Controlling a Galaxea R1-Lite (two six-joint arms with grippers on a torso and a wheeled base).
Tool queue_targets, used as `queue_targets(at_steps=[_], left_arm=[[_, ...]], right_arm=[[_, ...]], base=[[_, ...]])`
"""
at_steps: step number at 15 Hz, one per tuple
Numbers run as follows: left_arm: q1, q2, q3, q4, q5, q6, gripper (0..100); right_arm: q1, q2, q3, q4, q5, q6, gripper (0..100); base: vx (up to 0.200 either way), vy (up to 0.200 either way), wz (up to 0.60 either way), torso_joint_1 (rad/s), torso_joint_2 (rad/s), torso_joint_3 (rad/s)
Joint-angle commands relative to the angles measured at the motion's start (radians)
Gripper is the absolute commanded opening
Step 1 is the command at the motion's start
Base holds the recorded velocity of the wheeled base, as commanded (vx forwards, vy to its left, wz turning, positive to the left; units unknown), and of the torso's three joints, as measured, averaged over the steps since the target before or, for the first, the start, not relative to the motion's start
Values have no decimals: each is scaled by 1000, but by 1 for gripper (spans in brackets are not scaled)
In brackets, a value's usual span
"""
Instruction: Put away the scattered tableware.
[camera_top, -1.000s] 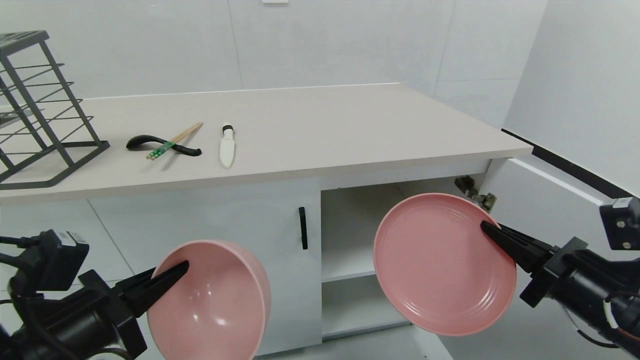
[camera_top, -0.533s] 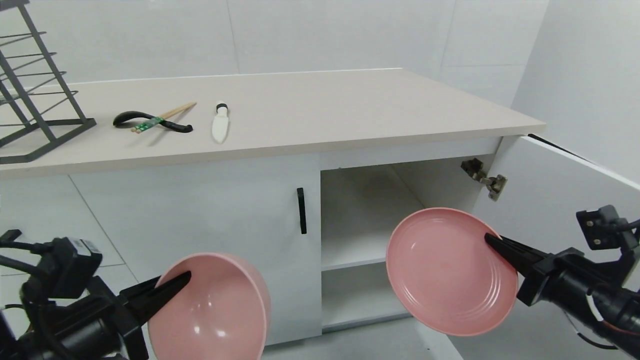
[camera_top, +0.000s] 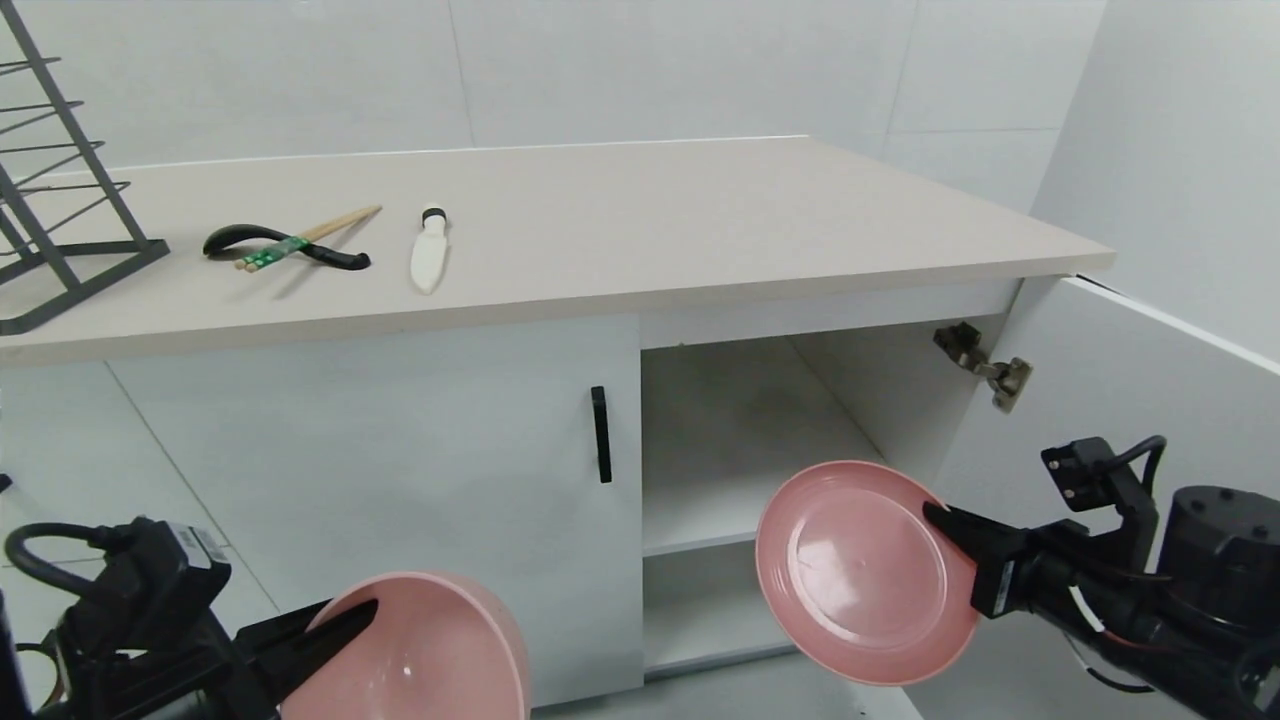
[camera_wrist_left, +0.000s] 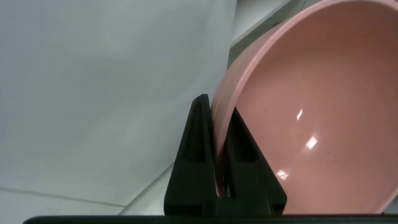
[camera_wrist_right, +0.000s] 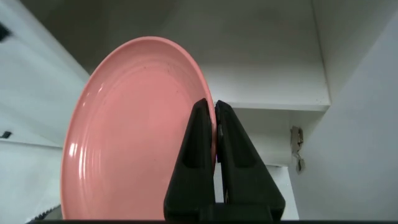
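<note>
My right gripper (camera_top: 935, 515) is shut on the rim of a pink plate (camera_top: 860, 570), held on edge in front of the open cabinet (camera_top: 740, 440); the wrist view shows the pink plate (camera_wrist_right: 137, 124) pinched between the fingers (camera_wrist_right: 202, 149). At the lower left my left gripper (camera_top: 365, 610) is shut on the rim of a pink bowl (camera_top: 430, 660), low before the shut cabinet door (camera_top: 400, 480). The pink bowl (camera_wrist_left: 305, 106) fills much of the left wrist view. On the countertop lie a black spoon (camera_top: 270, 243), chopsticks (camera_top: 305, 238) and a white knife (camera_top: 428, 255).
A black wire rack (camera_top: 60, 190) stands at the counter's far left. The right cabinet door (camera_top: 1130, 400) is swung open beside my right arm, its hinge (camera_top: 985, 365) showing. A shelf (camera_top: 720, 510) divides the open compartment. A black handle (camera_top: 600, 435) sits on the shut door.
The camera has dropped and shifted. My right gripper has carried the plate lower and closer to the open compartment. The bowl in my left gripper sits lower in the view.
</note>
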Motion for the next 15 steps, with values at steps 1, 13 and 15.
queue_targets(at_steps=[1,13,15], left_arm=[[-9,-44,0,0,-3,-1,0],[-38,-46,0,6,-3,-1,0],[-52,-67,0,9,-5,1,0]], right_arm=[[2,81,-21,-3,1,0,0],[36,269,-228,-3,-1,5,0],[20,326,-276,-3,-1,12,0]], base=[[0,0,0,0,0,0],[50,0,0,0,1,2],[0,0,0,0,0,0]])
